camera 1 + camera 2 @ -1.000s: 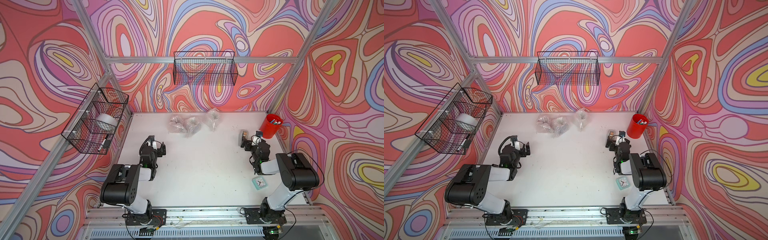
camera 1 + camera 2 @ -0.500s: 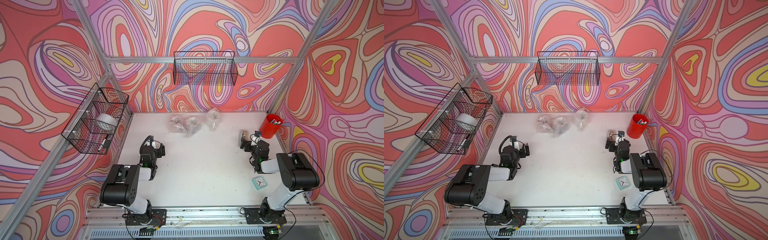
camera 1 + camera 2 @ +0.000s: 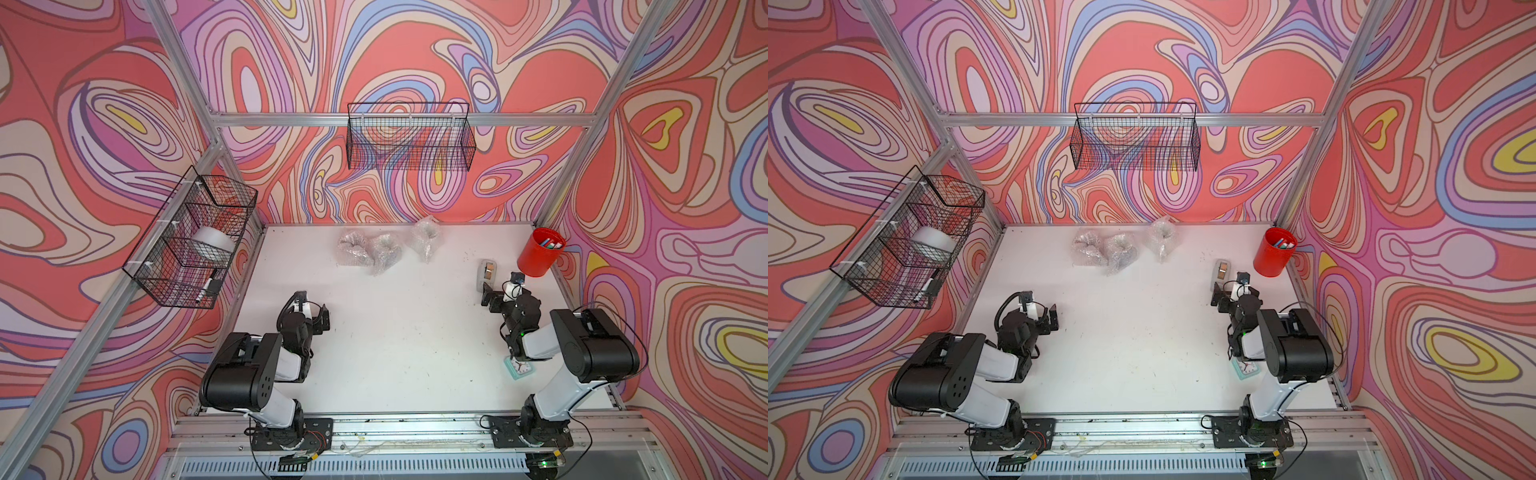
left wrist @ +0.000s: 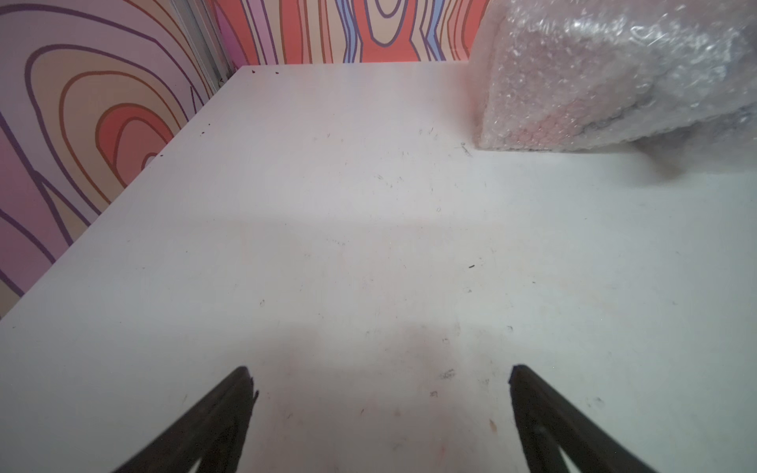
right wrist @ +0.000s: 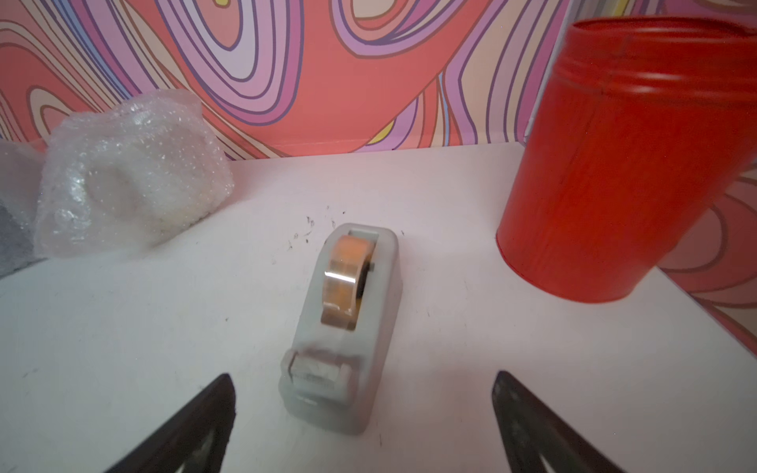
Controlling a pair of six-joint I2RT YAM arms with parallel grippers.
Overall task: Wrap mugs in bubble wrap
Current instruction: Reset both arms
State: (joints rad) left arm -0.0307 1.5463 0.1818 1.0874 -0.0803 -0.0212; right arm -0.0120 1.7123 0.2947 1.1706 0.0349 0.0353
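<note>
Over the last second almost nothing has changed. At the left, the left claw [image 3: 323,320] seems to have drawn back a little toward its base; it hangs low over the bare table [image 3: 395,353], wide open and holding nothing. In the left wrist view the two fingers [image 4: 229,409] stand far apart with only white surface between them. Further right, at the far edge of the table, three bundles of bubble wrap [image 3: 353,251] [image 3: 386,253] [image 3: 426,239] lie where they were a second ago, close together and well apart from both claws. No bare mug shows in any view. The bundle near the left wrist camera [image 4: 614,73] has a pinkish and dark tint inside, so it probably holds a mug, but this cannot be confirmed. Right of the bundles stands the tape dispenser [image 3: 487,272], and just beside it the right claw [image 3: 489,297], which also seems slightly pulled back. It is fully open and empty too. In the right wrist view the dispenser [image 5: 348,319] sits ahead of and between the spread fingers [image 5: 196,422], not touched. At the far right stands the red pen cup [image 3: 540,251], untouched. Judging from this, the wrapping looks finished or nearly so: both arms appear to be retreating to rest, and no loose sheet is left on the table.
</note>
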